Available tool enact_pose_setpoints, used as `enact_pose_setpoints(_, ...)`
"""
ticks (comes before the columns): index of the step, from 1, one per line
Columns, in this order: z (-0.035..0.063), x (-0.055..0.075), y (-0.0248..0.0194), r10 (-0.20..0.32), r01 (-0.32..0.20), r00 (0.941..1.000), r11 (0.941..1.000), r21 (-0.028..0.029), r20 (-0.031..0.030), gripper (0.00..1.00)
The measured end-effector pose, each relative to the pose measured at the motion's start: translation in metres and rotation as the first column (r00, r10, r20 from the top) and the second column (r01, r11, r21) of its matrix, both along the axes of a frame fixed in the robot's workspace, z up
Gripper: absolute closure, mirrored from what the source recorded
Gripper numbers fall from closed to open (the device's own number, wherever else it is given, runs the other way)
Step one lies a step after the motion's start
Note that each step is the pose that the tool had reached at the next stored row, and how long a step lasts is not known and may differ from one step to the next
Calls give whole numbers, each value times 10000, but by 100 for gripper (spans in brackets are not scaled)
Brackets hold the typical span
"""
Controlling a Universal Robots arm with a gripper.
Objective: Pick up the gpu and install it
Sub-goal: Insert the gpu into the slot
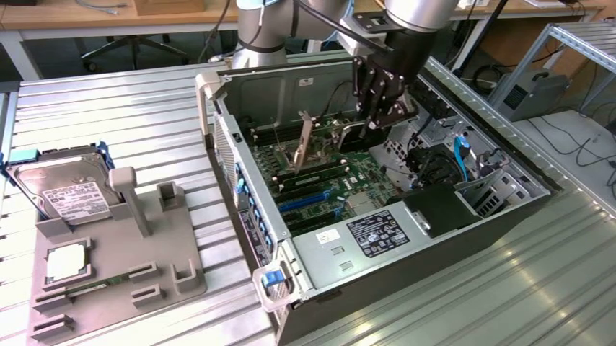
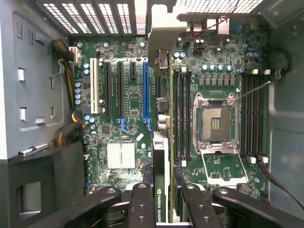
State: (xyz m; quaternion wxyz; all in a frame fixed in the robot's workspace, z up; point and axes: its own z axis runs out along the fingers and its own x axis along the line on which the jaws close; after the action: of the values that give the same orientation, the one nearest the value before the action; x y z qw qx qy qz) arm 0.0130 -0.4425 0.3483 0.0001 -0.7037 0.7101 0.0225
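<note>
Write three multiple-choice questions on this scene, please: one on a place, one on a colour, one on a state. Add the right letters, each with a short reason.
1. Where is the hard drive?
A. in the grey holder, outside the computer case
B. inside the case
C. on the floor

2. What colour is the long slot nearest to the graphics card?
A. red
B. yellow
C. blue

3. What is the state of the gripper?
A. open and empty
B. shut on the graphics card
C. shut on a cable

Answers:
1 A: the exterior view shows the drive standing in the holder, to the exterior view's left of the case.
2 C: the wrist view shows a blue slot right beside the card.
3 B: the wrist view shows the card edge-on between the fingers, over the board.
</note>
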Motion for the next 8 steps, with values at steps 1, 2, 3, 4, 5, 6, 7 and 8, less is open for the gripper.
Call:
enact_pose_setpoints(1,-17,-5,0,0,0,10000,10000,0,2,73)
enact_pose_setpoints(2,-36,-11,0,-1,1,10000,10000,1,5,73)
enact_pose_setpoints(3,-55,-17,0,0,0,10000,10000,1,8,73)
enact_pose_setpoints(4,-71,-24,0,-1,1,10000,10000,2,11,73)
enact_pose_setpoints(5,-85,-29,0,-1,1,10000,10000,2,14,73)
enact_pose_setpoints(6,-96,-34,0,-1,1,10000,10000,1,15,73)
enact_pose_setpoints(7,-97,-35,0,0,0,10000,10000,-1,15,73)
enact_pose_setpoints(8,-97,-39,0,0,0,10000,10000,-2,15,73)
